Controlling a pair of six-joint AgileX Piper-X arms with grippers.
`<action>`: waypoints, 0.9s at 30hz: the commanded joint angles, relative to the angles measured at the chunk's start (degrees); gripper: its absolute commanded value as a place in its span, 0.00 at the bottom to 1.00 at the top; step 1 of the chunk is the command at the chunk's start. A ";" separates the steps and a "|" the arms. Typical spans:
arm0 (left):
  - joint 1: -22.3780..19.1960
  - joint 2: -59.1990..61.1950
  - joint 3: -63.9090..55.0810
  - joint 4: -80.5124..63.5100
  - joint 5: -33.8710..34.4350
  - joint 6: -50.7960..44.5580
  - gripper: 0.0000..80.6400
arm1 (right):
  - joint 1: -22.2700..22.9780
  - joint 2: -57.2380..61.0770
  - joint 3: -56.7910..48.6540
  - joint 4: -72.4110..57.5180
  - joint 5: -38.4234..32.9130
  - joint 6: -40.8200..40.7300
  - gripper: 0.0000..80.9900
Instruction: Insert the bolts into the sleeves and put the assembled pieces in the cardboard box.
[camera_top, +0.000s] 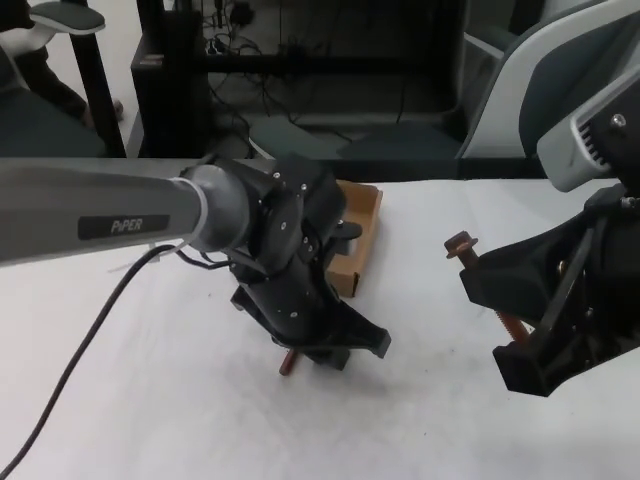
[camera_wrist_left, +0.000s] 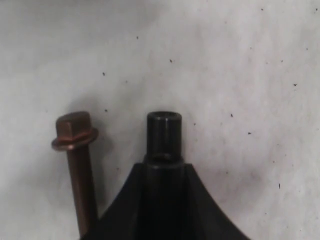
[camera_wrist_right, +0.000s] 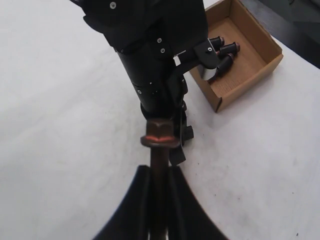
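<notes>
1. Fingers (camera_top: 495, 280) of the right gripper (camera_top: 478, 268) clamp a tilted copper bolt (camera_top: 461, 243) above the white bench (camera_top: 150, 400). The left gripper (camera_top: 325, 345) sits low over the bench near the cardboard box (camera_top: 368, 240), with a second bolt (camera_top: 288, 362) beside it.
2. Left wrist view: the fingers (camera_wrist_left: 127, 210) are closed on a black sleeve (camera_wrist_left: 164, 132). The second bolt (camera_wrist_left: 76, 150) lies just beside it, not touching.
3. Right wrist view: the fingers (camera_wrist_right: 137, 200) pinch the copper bolt (camera_wrist_right: 160, 134) by its shank. Assembled pieces (camera_wrist_right: 222, 50) lie in the cardboard box (camera_wrist_right: 250, 85).

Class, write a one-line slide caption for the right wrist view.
Right jaws grip a copper bolt before the left arm; beyond, a cardboard box holds assembled pieces.
</notes>
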 joint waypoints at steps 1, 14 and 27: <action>0.96 1.17 0.13 0.73 -2.55 0.40 0.18 | 0.01 -0.62 -0.18 -0.17 -0.29 -0.39 0.01; 0.96 1.17 0.13 0.73 -2.83 0.40 0.18 | 0.01 -0.62 -0.18 -0.22 -0.29 -3.16 0.01; 0.96 0.46 0.13 4.27 -2.83 -1.35 0.02 | 0.01 -0.62 0.65 -0.11 -0.29 -3.16 0.01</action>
